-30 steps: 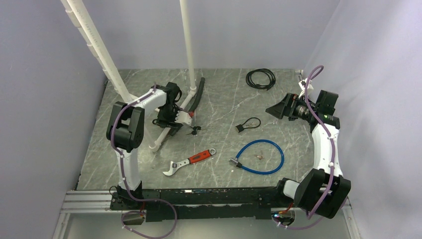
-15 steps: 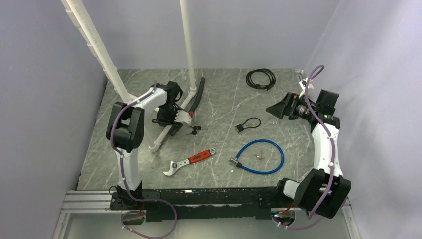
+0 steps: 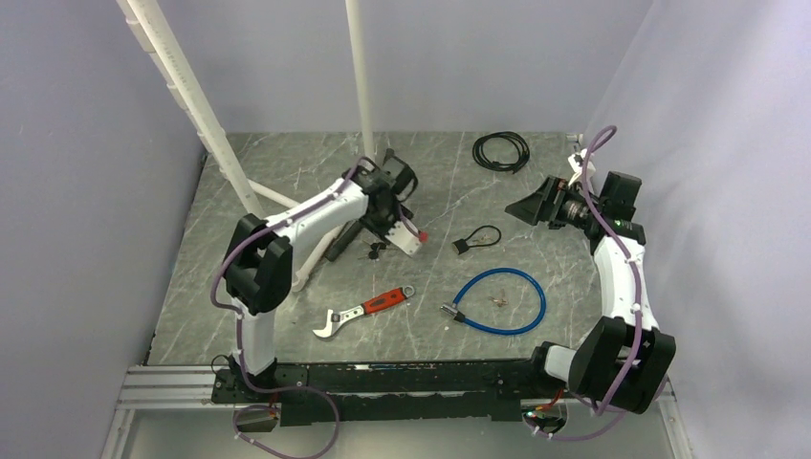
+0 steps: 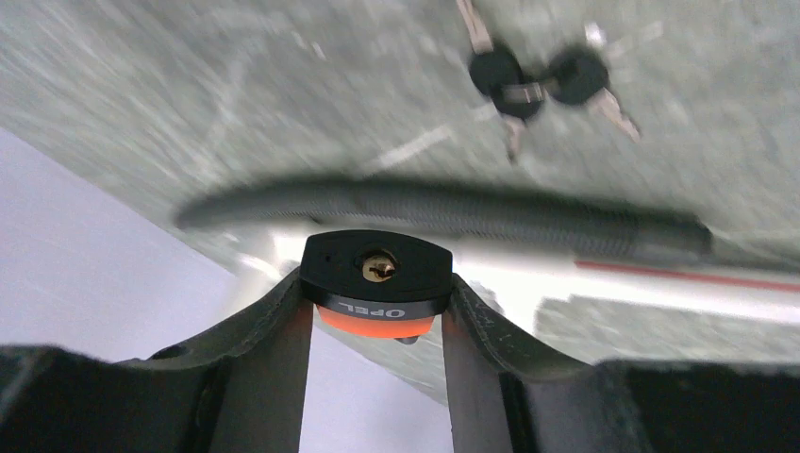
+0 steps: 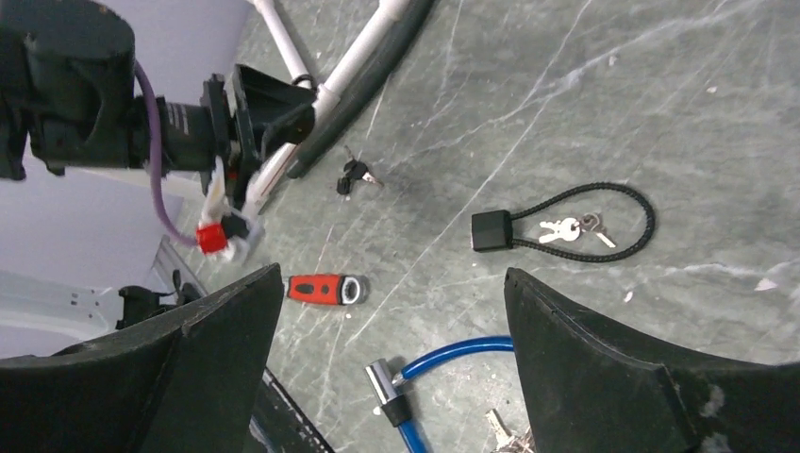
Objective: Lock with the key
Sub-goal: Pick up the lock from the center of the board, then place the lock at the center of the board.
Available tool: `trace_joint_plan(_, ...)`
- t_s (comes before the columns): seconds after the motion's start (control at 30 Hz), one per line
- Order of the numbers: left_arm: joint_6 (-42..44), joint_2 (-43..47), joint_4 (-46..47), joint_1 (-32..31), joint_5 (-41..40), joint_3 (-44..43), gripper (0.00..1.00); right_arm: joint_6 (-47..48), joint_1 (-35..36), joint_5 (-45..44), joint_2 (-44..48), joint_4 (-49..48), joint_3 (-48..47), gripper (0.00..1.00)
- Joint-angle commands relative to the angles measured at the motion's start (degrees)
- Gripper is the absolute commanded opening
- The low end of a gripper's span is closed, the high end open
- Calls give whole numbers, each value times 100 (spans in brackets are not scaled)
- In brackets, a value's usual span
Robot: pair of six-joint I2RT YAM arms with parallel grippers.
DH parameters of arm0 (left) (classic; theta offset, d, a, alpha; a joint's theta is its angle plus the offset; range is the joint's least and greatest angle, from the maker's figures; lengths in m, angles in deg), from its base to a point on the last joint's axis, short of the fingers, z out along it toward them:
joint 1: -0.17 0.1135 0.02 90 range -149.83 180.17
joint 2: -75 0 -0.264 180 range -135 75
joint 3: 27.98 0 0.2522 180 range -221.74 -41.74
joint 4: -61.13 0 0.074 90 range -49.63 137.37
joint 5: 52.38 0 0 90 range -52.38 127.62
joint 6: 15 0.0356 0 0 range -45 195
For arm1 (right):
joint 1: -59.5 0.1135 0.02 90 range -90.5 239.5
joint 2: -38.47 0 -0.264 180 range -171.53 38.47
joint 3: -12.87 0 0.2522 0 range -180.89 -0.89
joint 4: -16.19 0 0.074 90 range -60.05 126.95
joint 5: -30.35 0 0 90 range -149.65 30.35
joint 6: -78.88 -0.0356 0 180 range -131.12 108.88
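Left arm has swung from the white pipe frame point(image 3: 273, 198) toward the centre of the table point(image 3: 449, 191). Right gripper point(image 5: 391, 274) hangs at the table's 3 o'clock, jaws wide apart. Left gripper point(image 4: 377, 283) is clamped on a black-and-orange lock point(image 4: 377, 267), keyhole toward the camera and lettering "OPEL" inverted. Its shackle is hidden. Black-headed keys point(image 3: 375, 251) lie on the table at the lock's 6 o'clock; they are blurred in the wrist view.

The top camera looked down from high behind the near edge over the whole bench point(image 3: 440, 191). The left wrist camera hung close above the black keys point(image 4: 497, 68); the right wrist camera, farther off, saw them too.
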Motion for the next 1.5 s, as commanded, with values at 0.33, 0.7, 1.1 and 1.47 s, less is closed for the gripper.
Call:
trace_joint_plan(0.33, 1007, -753, 1955, -852, 1288, 198, 20, 355, 384, -1083, -194, 434, -206, 86)
trace_joint_plan(0.7, -1871, -586, 412, -509, 2230, -1466, 89, -34, 925, -1705, -238, 174, -93, 85)
trace_joint_plan(1.1, -6861, -568, 1005, 755, 3778, -971, 83, -231, 1580, -1890, -719, -406, -262, 81)
trace_joint_plan(1.47, -9189, -634, 1895, 817, 3855, -47, 70, -990, 2611, -1583, -2361, -1577, -951, 70)
